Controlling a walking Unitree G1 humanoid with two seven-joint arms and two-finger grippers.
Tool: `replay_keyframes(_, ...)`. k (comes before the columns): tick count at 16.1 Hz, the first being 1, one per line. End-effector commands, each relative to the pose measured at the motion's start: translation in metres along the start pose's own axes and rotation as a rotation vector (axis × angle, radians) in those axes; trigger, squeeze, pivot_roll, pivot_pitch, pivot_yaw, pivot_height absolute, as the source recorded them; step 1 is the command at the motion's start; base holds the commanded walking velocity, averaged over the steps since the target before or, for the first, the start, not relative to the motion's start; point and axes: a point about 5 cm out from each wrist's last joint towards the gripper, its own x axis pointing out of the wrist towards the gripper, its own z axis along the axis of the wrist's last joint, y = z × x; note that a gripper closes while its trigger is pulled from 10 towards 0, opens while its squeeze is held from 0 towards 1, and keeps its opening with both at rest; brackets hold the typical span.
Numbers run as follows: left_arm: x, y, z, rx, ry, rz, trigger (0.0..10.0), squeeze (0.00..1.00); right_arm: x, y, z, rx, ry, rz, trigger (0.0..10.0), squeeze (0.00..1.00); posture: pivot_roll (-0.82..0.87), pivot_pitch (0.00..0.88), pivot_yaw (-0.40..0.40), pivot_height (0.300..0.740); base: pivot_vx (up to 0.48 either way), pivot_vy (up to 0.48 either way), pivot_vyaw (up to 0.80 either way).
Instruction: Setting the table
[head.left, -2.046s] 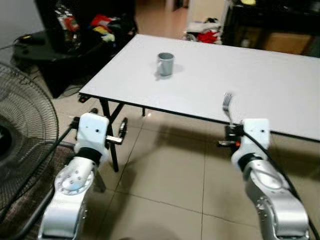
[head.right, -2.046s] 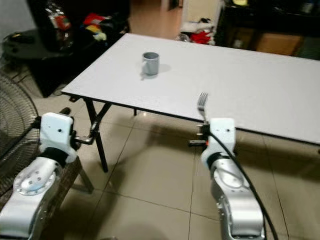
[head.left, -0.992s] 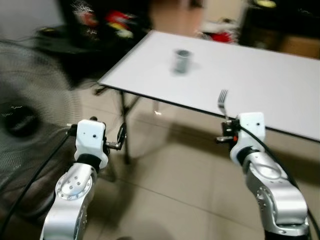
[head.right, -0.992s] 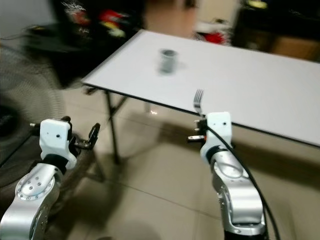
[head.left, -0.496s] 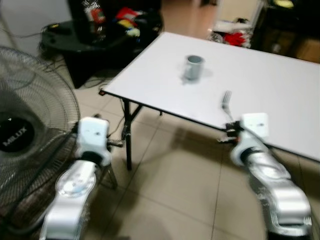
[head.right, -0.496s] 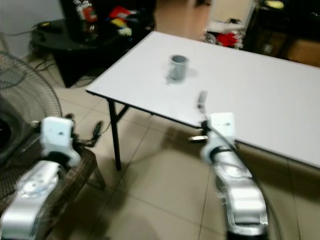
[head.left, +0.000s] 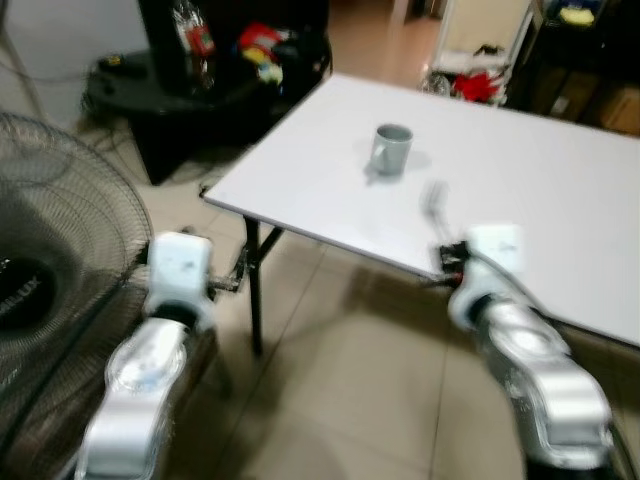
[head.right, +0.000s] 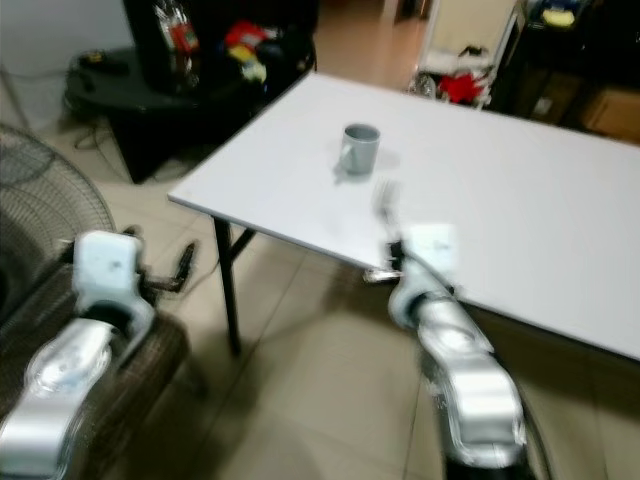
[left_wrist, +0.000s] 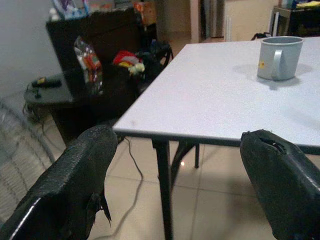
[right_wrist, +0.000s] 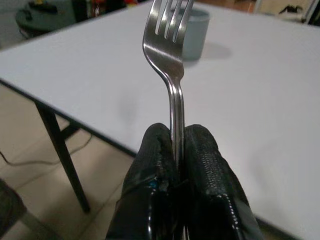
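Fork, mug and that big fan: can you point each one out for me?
fork (right_wrist: 167, 45): right wrist view, on the neck below the tines.
mug (left_wrist: 278, 57): left wrist view, on its grey side.
fan (head.left: 60, 250): left eye view, on its wire grille.

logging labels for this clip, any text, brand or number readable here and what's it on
Fan: a white mark on the hub, too blurred to read.
Mug: a small yellow mark, too small to read.
Packets on the dark stand: print too blurred to read.
Nothing else carries text.
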Motion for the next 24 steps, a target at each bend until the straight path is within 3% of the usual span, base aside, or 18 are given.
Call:
replay_keyframes(1,0.0029,-0.0079,0.0036,-0.009,-0.015,-0.028,10.0,0.0,-0.0017,-0.0126,-0.0009,-0.007,0.01,-0.046,10.0,0.0,0.04,0.0,-0.027,0.74,0.281,0.0,-0.8)
replay_keyframes(24,-0.0001,-0.015,0.0028,0.006,-0.007,-0.096,10.0,0.0,0.007,-0.0082,-0.0026,0.028,0.047,-0.035,10.0,0.0,0.05,0.0,-0.026,0.74,0.276,0.0,-0.03)
